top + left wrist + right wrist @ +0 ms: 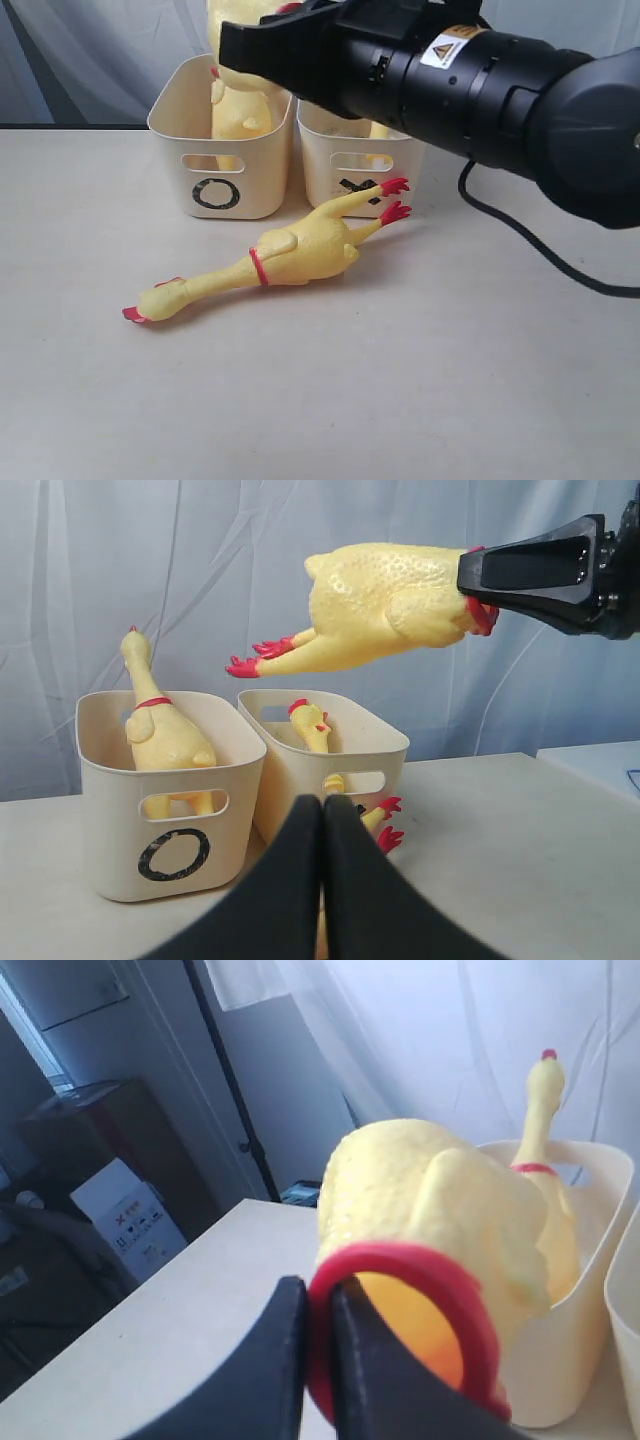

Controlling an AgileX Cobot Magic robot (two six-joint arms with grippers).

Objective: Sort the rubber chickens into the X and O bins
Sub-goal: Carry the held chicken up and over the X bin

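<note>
My right gripper (318, 1300) is shut on the red neck ring of a rubber chicken (420, 1190) and holds it level in the air above the bins, feet pointing away. The left wrist view shows this chicken (385, 600) hanging from the right gripper (478, 585). A second chicken (165, 735) stands in the O bin (110, 810) with its neck up. A third chicken's head (310, 720) shows in the X bin (385, 755). One more chicken (290, 255) lies on the table before the bins, its red feet against the X bin (330, 165). My left gripper (323, 810) is shut and empty, raised before the bins.
The right arm (480, 80) reaches across the exterior view above both bins, trailing a black cable (530, 235) over the table. A pale curtain (200, 560) hangs behind the bins. The right wrist view shows dark furniture and a box (125, 1215) past the table edge.
</note>
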